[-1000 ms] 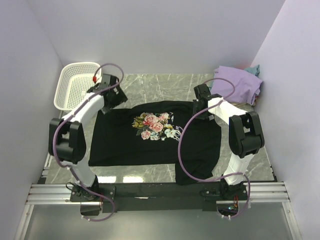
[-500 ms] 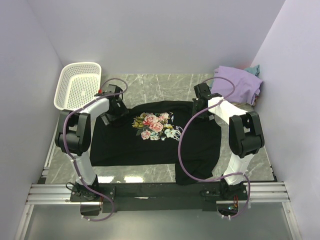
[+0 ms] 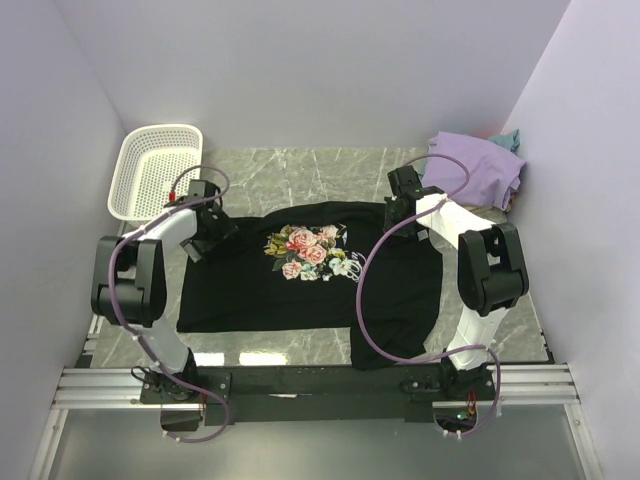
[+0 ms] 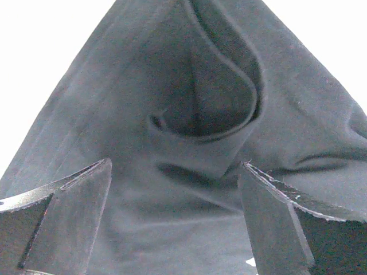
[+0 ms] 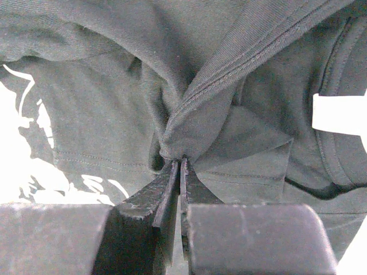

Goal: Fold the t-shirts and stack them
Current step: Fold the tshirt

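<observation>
The black t-shirt with a pink-rose print lies spread on the marble table. My left gripper is open over the back left corner of its hem; in the left wrist view the fingers straddle a raised fold. My right gripper is shut on a bunched fold of the black shirt at its far right shoulder. The lavender t-shirt lies crumpled at the back right, with a bit of the teal one behind it.
A white perforated basket stands at the back left. Walls close in on the left, back and right. A metal rail runs along the near edge.
My left gripper moved from beside the basket toward the shirt, then back left over the back corner of the shirt's hem. The right arm has not moved.
</observation>
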{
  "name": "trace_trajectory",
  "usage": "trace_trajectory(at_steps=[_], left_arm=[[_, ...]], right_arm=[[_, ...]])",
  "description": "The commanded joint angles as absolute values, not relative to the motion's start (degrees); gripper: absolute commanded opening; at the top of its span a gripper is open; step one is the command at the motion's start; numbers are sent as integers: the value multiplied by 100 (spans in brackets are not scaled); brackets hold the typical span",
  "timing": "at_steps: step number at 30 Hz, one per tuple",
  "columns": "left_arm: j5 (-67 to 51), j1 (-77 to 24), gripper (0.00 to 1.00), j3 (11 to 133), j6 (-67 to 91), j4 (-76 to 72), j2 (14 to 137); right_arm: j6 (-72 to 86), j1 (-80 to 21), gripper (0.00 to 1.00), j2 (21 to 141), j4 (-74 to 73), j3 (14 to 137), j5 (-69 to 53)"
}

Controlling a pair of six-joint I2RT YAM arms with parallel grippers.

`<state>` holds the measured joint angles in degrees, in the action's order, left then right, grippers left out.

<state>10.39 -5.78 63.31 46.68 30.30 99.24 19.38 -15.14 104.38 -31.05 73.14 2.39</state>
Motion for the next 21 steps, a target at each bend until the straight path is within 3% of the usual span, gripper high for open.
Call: trace_trajectory(at_steps=[1,7,13,16,19,20,21], left_arm=[[1229,-571,96,6196,4851,2725,9413],[1160,-492,96,6416,4764,2733,9738],[1169,-457,89,6407,4781,2514,9896],[1178,-439,77,6433,4773,2365,9958],[1248,-422,57,6582,4737,2408,10046],[1283,-422,37,6644,4729,2443,10063],[1318,-413,26,6653,4720,2443,10063]], right_arm=[[1872,-1529,10,10450,-3032,7558,123],[1846,-1538,10,10494,-3041,7558,114],[1828,-1538,11,10485,-3050,7541,149],[1828,-1538,10,10512,-3041,7541,132],[1828,-1538,10,10512,-3041,7532,132],[1837,-1538,10,10494,-3032,7506,141],[1846,-1538,11,10477,-2997,7445,193]])
